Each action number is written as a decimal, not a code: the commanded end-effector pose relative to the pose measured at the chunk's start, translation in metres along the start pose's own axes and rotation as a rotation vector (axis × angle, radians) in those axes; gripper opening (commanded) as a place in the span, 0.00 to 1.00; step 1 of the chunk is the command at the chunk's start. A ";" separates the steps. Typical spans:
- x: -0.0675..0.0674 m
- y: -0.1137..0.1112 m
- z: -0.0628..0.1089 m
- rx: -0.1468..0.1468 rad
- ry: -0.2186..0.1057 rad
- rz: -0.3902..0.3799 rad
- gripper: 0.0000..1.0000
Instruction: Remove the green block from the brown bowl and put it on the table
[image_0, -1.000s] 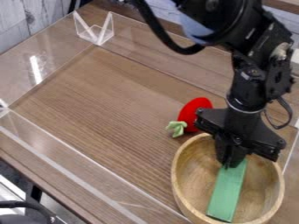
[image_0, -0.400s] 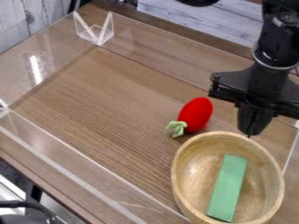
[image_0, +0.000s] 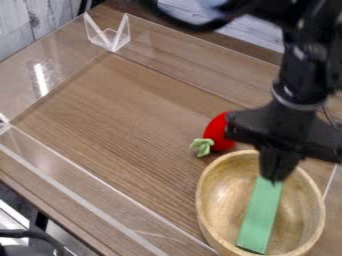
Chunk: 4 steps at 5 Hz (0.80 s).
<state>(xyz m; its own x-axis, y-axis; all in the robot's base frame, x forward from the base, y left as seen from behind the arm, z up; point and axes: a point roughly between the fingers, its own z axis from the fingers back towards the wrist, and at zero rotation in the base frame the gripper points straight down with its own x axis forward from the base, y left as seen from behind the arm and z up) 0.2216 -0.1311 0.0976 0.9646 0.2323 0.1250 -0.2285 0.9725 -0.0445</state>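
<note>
The green block (image_0: 259, 218) lies flat inside the brown bowl (image_0: 214, 190) at the table's (image_0: 120, 110) near right corner. It runs from the bowl's middle toward the near rim. My gripper (image_0: 277, 172) points straight down over the bowl with its fingers pressed together, shut. Its tips stand at the block's far end and hide it. Whether they touch the block cannot be told. The block rests on the bowl's floor and is not lifted.
A red strawberry toy (image_0: 222, 129) with green leaves lies on the table just beyond the bowl's far rim, left of the gripper. Low clear acrylic walls (image_0: 54, 165) border the tabletop. A small clear stand (image_0: 107, 34) sits at the back left.
The gripper rose out of the bowl and swung right, and now stands over the block's far end again. The block has stayed in place in the bowl.
</note>
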 end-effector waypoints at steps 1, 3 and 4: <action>-0.021 -0.008 0.000 -0.045 -0.006 -0.035 0.00; -0.033 -0.017 -0.037 -0.069 0.063 -0.092 1.00; -0.036 -0.016 -0.045 -0.076 0.086 -0.144 1.00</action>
<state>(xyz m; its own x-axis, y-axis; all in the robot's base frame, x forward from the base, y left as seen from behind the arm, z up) 0.1950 -0.1514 0.0445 0.9954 0.0896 0.0352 -0.0862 0.9925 -0.0864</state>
